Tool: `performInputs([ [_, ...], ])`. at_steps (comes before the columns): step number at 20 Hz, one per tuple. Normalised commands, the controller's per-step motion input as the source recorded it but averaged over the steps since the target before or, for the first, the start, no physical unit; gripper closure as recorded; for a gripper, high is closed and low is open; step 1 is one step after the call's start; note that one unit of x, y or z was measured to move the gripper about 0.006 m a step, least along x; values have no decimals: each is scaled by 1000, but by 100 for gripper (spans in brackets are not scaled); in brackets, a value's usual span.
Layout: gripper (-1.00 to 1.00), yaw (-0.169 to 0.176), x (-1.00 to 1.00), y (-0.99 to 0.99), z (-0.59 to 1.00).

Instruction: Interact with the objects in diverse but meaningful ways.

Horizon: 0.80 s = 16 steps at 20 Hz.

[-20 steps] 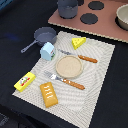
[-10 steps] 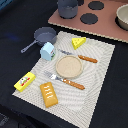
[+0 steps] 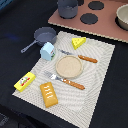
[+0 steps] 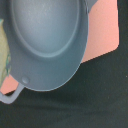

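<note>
On the striped placemat [image 3: 100, 75] in the exterior view lie a yellow holed cheese wedge [image 3: 78, 42], an orange-brown scored bread block [image 3: 49, 94] and a yellow red-labelled box [image 3: 24, 81] at the mat's edge. A small light blue carton [image 3: 48, 50] stands beside the grey long-handled saucepan [image 3: 44, 36]. Neither the arm nor its gripper shows in the exterior view. The wrist view looks straight down into a grey pot [image 4: 47, 40] on a pink board [image 4: 102, 35], and no fingers show there.
A round tan plate [image 3: 68, 66] sits mid-mat between an orange-handled fork [image 3: 64, 80] and knife [image 3: 82, 57]. Behind is a pink toy stove top [image 3: 107, 27] with dark burners [image 3: 89, 19], a tall grey pot [image 3: 67, 7] and a pale bowl [image 3: 122, 15]. The table [image 4: 75, 105] is black.
</note>
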Motion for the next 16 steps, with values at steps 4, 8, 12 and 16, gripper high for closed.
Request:
performInputs([
  [4, -100, -40, -245, -21, -294],
  [8, -100, -42, -197, -1, -271],
  [12, -100, -55, -91, 0, -246],
  [16, -100, -88, -11, 0, -281],
])
